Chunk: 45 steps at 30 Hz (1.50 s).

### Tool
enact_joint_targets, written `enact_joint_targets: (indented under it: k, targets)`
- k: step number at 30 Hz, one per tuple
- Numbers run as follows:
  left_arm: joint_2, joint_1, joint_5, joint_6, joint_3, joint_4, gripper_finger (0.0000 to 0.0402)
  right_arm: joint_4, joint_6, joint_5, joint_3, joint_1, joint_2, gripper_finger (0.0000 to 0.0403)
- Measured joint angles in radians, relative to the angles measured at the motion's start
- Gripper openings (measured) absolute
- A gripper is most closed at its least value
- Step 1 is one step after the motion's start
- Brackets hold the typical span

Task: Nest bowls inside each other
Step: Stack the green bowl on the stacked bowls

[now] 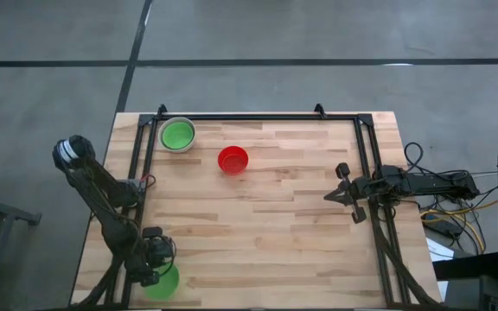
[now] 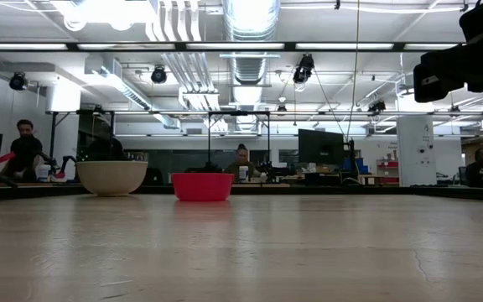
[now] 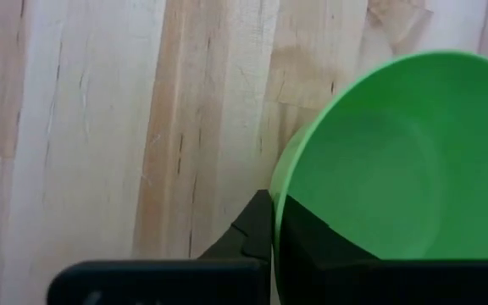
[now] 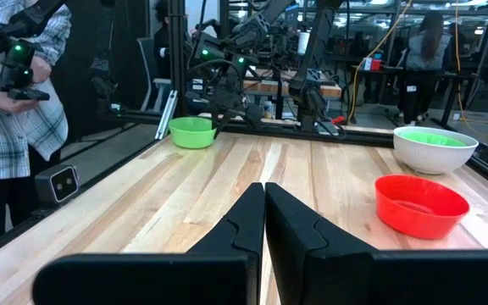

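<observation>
Left gripper [image 1: 156,269]: jaws clamped on the rim of a green bowl [image 3: 396,161] at the worktop [image 1: 266,216] edge.
Right gripper [image 4: 265,212]: jaws closed, empty.
Red bowl [image 4: 420,204], grey-white bowl [image 4: 435,147]: ahead of the right jaws, near each other.

The table [image 1: 266,216] is pale butcher-block wood, smooth with visible grain and a faint sheen. The green bowl [image 3: 405,161] looks like matt smooth plastic, the red bowl [image 4: 420,205] glossier plastic, and the grey-white bowl [image 4: 435,151] smooth with a soft shine.
</observation>
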<state>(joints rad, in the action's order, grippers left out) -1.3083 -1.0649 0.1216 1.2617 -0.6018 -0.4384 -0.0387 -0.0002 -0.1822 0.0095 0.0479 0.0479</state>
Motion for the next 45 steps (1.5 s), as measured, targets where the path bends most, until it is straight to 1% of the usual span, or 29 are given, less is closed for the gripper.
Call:
enact_joint_targets:
  k: [10, 14, 24, 39, 45]
  targets:
    - [0.007, 0.001, 0.001, 0.000, -0.002, -0.021, 0.0007, 0.000, 0.000, 0.000, 0.000, 0.000, 0.000, 0.0009]
    - [0.027, 0.001, 0.007, 0.000, -0.005, -0.043, 0.0007, 0.000, 0.000, 0.000, 0.000, 0.000, 0.000, 0.0009]
    - [0.140, 0.003, 0.106, -0.011, -0.007, -0.106, 0.0006, 0.000, 0.000, 0.000, 0.000, 0.000, 0.000, 0.0009]
    - [0.309, 0.005, 0.285, -0.012, -0.007, -0.218, 0.0005, 0.000, 0.000, 0.000, 0.000, 0.000, 0.000, 0.0009]
    - [0.341, 0.025, 0.346, -0.100, -0.007, -0.218, 0.0005, 0.000, 0.000, 0.000, 0.000, 0.000, 0.000, 0.0009]
